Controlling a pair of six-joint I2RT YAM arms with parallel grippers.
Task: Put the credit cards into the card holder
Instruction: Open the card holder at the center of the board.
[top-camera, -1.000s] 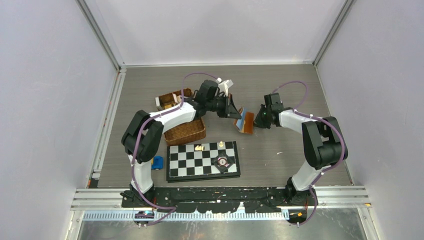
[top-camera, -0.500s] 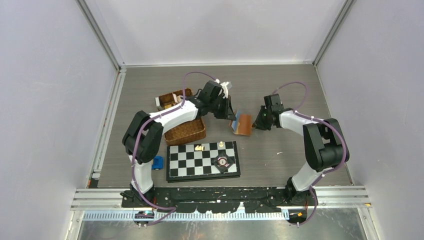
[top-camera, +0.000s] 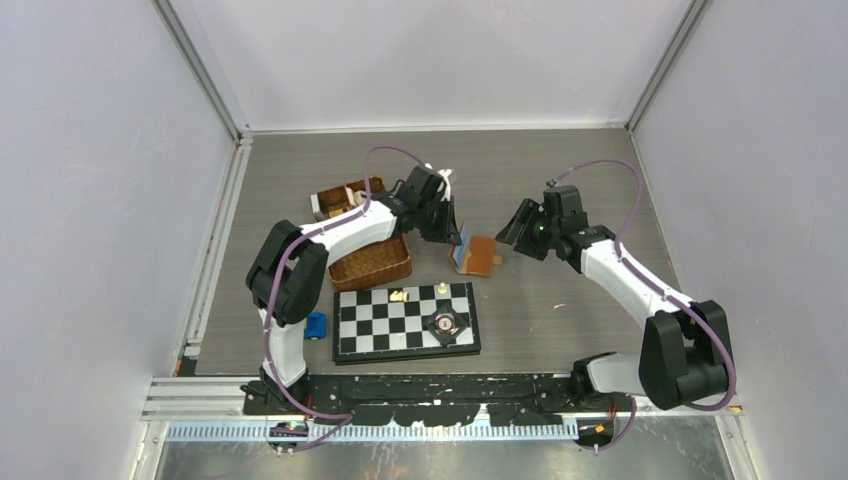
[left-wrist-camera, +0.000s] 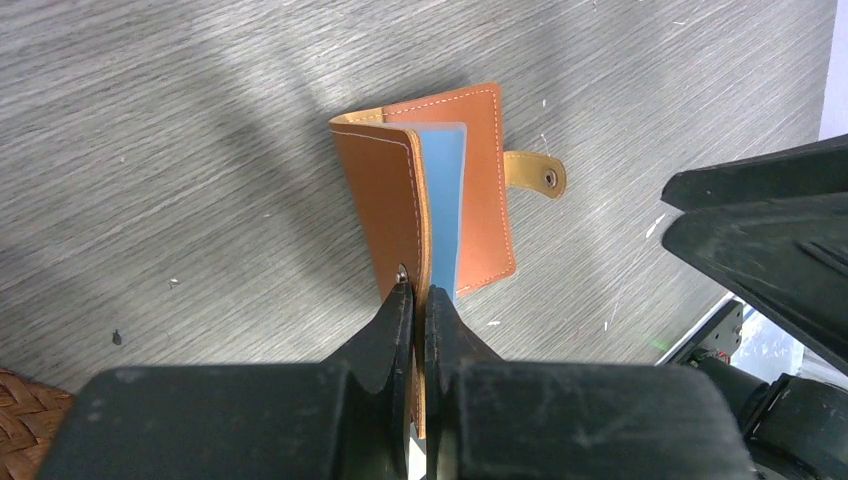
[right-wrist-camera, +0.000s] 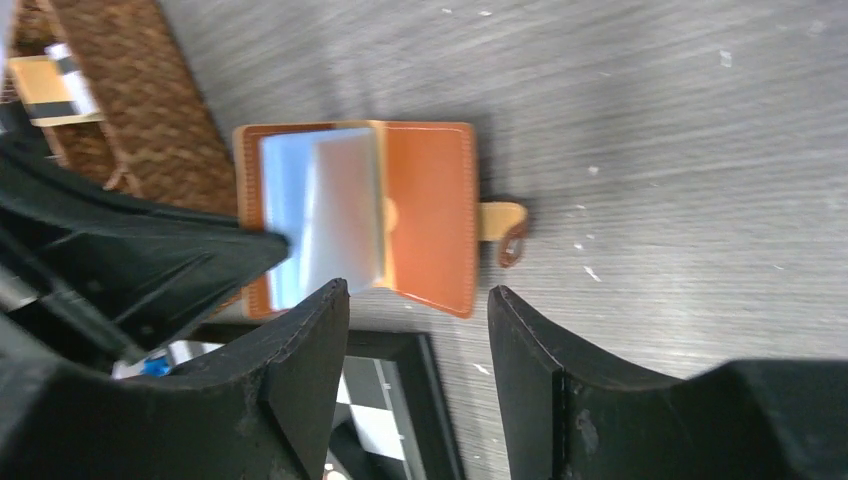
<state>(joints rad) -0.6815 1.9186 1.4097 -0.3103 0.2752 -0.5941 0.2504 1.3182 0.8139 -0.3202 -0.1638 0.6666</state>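
Observation:
The tan-brown card holder (top-camera: 482, 252) is open on the table between the arms, its snap-tab strap (left-wrist-camera: 535, 172) pointing right. A pale blue credit card (left-wrist-camera: 445, 200) sits inside it, against the left flap. My left gripper (left-wrist-camera: 418, 290) is shut on the edge of that left flap and holds it upright. The top view shows the left gripper (top-camera: 452, 232) just left of the holder. My right gripper (right-wrist-camera: 415, 290) is open with nothing between its fingers, hanging above and to the right of the holder (right-wrist-camera: 430, 220). From above, the right gripper (top-camera: 512, 234) stands apart from the holder.
A chessboard (top-camera: 405, 320) with a few pieces lies in front of the holder. A wicker basket (top-camera: 370, 262) and a smaller brown box (top-camera: 345, 197) stand to the left, under the left arm. A small blue object (top-camera: 316, 324) lies left of the board.
My right gripper has opened, let go and moved up. The card holder has moved slightly left and down, still in my left gripper.

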